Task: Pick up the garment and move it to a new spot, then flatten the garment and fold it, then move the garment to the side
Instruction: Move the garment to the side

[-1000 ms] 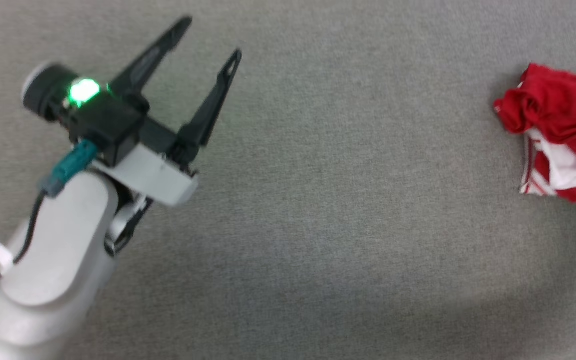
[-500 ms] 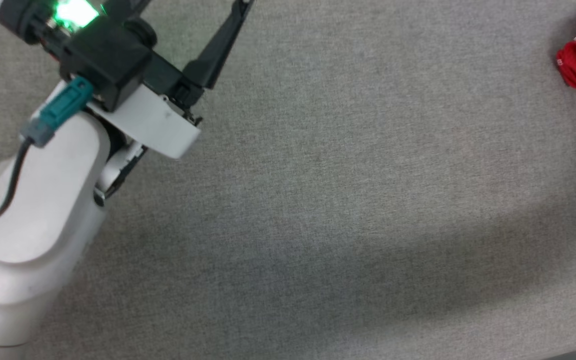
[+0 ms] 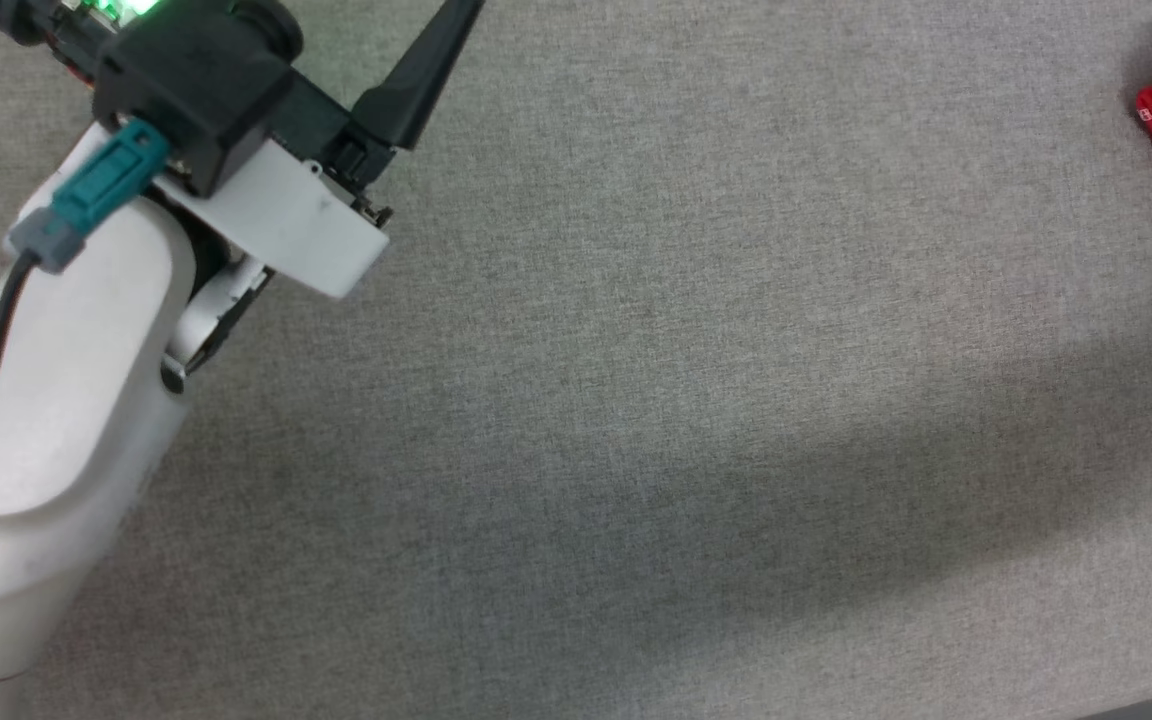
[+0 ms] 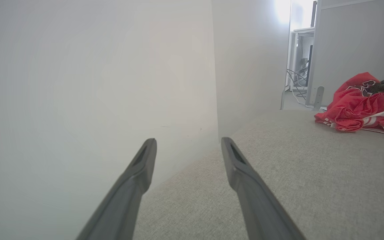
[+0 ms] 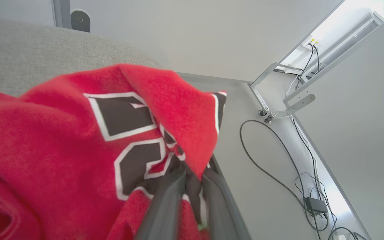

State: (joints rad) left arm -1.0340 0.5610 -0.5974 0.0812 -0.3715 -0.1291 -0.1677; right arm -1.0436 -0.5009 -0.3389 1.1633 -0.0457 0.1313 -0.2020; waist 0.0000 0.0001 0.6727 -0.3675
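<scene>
**Left side.** The pale forearm [image 3: 46, 400] of the left arm rises from the near left corner. A teal connector [image 3: 96, 185] is plugged in at the wrist, and a green lamp [image 3: 126, 8] is lit on the black housing. The left gripper [image 4: 188, 142] hangs over the grey fabric-covered surface [image 3: 636, 400]. Its two dark fingers are spread well apart with nothing between them, and they point towards a plain white wall [image 4: 95, 83] bordering the surface.

**Centre.** The surface is a flat expanse of grey cloth, with a broad soft shadow across its near part.

**Right side.** The garment [image 4: 358, 103] lies bunched at the far right of the surface, well apart from the left gripper. Red cloth, red-and-white striped trim and black white-outlined lettering are visible. Its lower folds rest on the surface, and its upper fold is raised to a peak. The right gripper [image 5: 195, 173] is clamped on that upper fold, with its fingers nearly together and cloth pinched between them. Beyond the surface, cables [image 5: 272, 166] trail across the floor.
</scene>
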